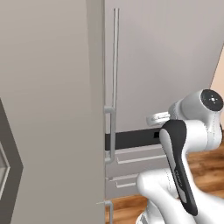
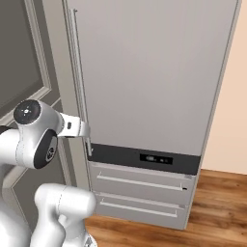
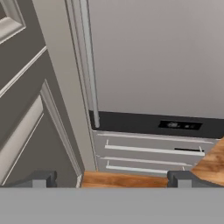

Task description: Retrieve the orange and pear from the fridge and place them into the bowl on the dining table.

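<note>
The fridge point(image 2: 154, 72) stands with its pale grey door closed, and its long vertical bar handle point(image 2: 79, 72) runs down the door's left edge. A black strip point(image 2: 144, 158) crosses below the door, above two drawer fronts point(image 2: 140, 185). In the hand view my gripper point(image 3: 113, 179) is open, its fingertips point(image 3: 43, 178) wide apart with nothing between them. It faces the fridge point(image 3: 153, 57) from a short distance, near the handle's point(image 3: 89, 65) lower end. The orange, pear, bowl and dining table are out of view.
A tall grey panelled cabinet side point(image 2: 24, 58) stands right against the fridge's left, close to my arm. Wooden floor point(image 2: 217, 202) lies in front of the fridge, and a peach wall point(image 2: 234, 120) borders its right side.
</note>
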Robot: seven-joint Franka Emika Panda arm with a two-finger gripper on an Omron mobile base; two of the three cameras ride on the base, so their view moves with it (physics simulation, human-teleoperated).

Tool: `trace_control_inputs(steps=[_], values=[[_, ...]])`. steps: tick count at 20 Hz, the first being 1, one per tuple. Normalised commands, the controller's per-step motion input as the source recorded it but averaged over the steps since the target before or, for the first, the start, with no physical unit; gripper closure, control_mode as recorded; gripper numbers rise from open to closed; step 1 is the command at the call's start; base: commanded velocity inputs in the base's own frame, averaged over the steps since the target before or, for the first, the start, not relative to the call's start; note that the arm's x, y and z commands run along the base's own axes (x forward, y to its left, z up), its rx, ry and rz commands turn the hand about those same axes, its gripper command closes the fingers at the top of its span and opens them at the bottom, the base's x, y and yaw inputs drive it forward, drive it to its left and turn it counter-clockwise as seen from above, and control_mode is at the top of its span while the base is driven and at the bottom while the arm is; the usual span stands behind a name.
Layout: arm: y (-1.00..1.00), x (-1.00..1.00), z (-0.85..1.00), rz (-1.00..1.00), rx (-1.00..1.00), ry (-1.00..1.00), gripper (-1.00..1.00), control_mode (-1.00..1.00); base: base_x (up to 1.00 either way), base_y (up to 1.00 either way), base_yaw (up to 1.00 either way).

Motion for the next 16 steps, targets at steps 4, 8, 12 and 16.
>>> trace_control_inputs(steps=[4,8,12,16], values=[[0.00,0.00,0.00,0.00,0.00,0.00,-1.00,1.00,-0.63,0.23,0.00],[0.00,0.00,0.00,0.00,0.00,0.00,-1.00,1.00,-0.52,0.15,0.00],[0.05,-0.03,-0.05,0.01,0.00,0.00,-1.00,-1.00,0.00,0.00,0.00],[0.00,0.00,0.00,0.00,0.00,0.00,-1.00,-1.00,0.00,0.00,0.00]])
